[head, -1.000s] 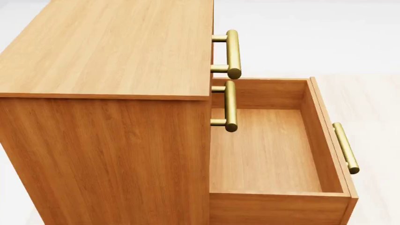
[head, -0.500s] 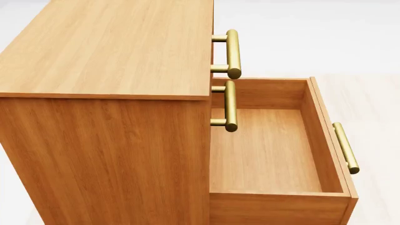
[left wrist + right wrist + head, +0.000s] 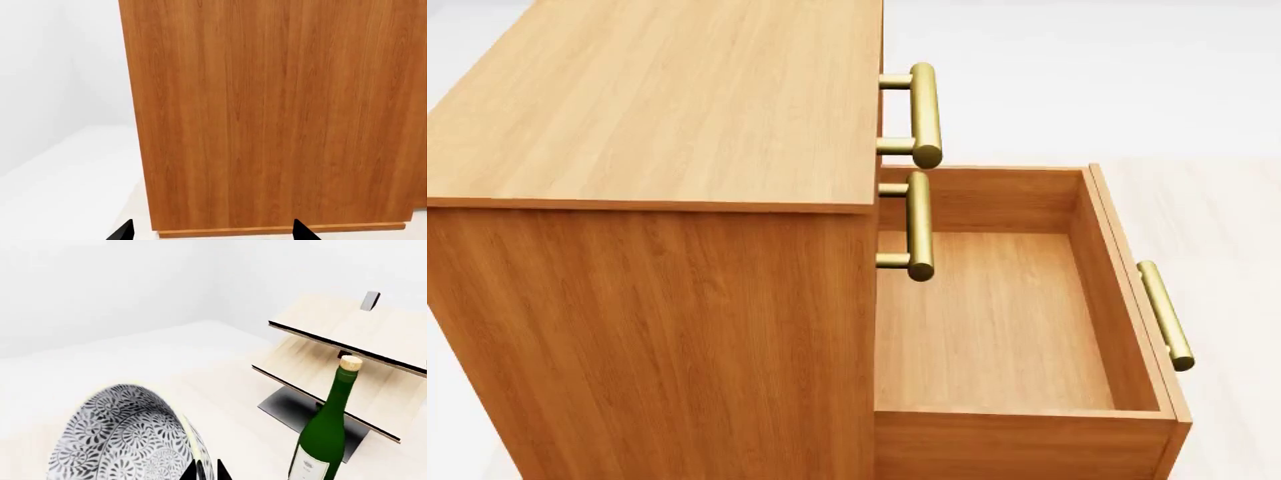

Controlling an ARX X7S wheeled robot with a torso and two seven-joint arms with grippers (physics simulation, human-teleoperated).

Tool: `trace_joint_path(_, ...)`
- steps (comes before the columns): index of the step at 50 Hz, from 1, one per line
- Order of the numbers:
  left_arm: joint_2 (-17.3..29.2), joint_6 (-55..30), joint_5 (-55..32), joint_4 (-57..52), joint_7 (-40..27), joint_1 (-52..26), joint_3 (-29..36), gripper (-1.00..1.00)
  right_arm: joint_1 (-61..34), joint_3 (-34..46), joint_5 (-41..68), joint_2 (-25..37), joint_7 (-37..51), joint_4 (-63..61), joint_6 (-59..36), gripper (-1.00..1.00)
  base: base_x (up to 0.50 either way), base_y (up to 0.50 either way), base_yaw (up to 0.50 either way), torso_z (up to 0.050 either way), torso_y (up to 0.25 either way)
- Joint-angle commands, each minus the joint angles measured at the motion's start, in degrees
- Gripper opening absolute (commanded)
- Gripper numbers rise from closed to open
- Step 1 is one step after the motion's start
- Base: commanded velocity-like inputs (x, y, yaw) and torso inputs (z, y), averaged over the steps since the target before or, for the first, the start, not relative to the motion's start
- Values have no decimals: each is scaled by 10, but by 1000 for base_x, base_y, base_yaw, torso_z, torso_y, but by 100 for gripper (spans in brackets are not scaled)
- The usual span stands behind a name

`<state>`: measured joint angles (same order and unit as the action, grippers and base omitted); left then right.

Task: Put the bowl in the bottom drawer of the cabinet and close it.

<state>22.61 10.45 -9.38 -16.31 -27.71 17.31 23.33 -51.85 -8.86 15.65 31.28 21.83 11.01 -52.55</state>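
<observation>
The head view looks down on the honey-brown cabinet (image 3: pixel 654 100). Its bottom drawer (image 3: pixel 1001 330) is pulled out, its floor bare, with a brass bar handle (image 3: pixel 1165 315) on its front. Neither gripper appears in that view. In the right wrist view my right gripper (image 3: pixel 204 471) is shut on the rim of the bowl (image 3: pixel 120 440), white with a blue-grey floral pattern; the black fingertips pinch the rim between them. The left wrist view has my left gripper (image 3: pixel 210 232) open, its tips wide apart, facing the cabinet's (image 3: pixel 273 115) plain side panel.
Brass handles of the two upper drawers (image 3: pixel 924 112) (image 3: pixel 918 222) stick out above the open one. Near the bowl in the right wrist view stand a green wine bottle (image 3: pixel 327 430) and a pale slanted wooden rack (image 3: pixel 340 345) on light flooring.
</observation>
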Motion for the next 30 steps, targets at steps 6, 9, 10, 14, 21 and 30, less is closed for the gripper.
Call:
trace_joint_path(6, 4, 1, -4, -4, 0, 2, 1, 100, -115, 86, -23, -10, -29, 47, 3, -100, 0, 0, 0, 0, 0)
trace_joint_path(9, 4, -1, -4, -5, -1, 1, 2, 100, -141, 103, -27, -18, -37, 70, 9, -100, 0, 0, 0, 0, 0)
trace_joint_path(10, 4, -1, -5, -5, -1, 1, 2, 100, -149, 108, -28, -20, -39, 75, 9, -100, 0, 0, 0, 0, 0)
trace_joint_path(14, 4, -1, -3, -7, -2, 2, 3, 100, -170, 124, -31, -30, -49, 102, 18, -100, 0, 0, 0, 0, 0)
trace_joint_path(21, 4, 2, -3, -1, -1, -1, 5, 100, -198, 143, -35, -47, -62, 146, 37, -100, 0, 0, 0, 0, 0)
trace_joint_path(30, 5, 9, -5, 3, 1, -1, 6, 100, -235, 166, -41, -77, -81, 233, 81, -100, 0, 0, 0, 0, 0)
